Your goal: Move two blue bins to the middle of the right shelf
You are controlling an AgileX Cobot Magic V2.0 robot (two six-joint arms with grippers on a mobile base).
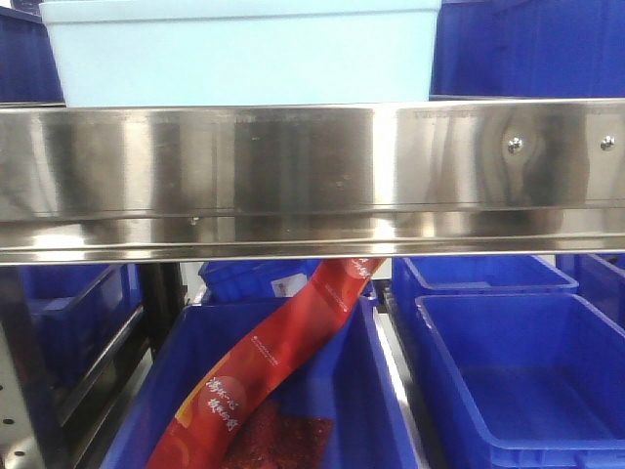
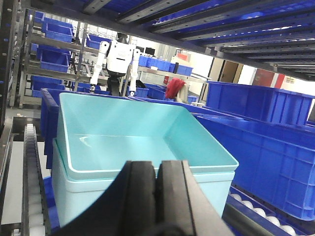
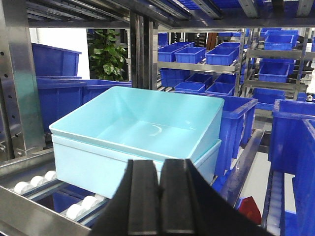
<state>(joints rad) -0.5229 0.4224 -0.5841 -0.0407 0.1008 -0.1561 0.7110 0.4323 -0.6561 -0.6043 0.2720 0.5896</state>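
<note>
My left gripper was clenched on nothing, its two black fingers pressed flat together, and my right gripper looked the same: closed and empty. Both sat just short of the two blue bins, which lay straight ahead of each wrist, nested one inside the other, the inner one riding slightly high so that two rims showed in steps. From the left wrist the stack stood dead ahead with its near wall facing me; from the right wrist it stood ahead and a little to the left, turned corner-on. I could not judge which arm was nearer.

The bins were pale cyan, smooth-sided, empty, with rolled rims. They rested on the white rollers of a shelf, with dark blue crates on either side. In the front view, the lower bin's pale wall showed above the steel shelf rail.
</note>
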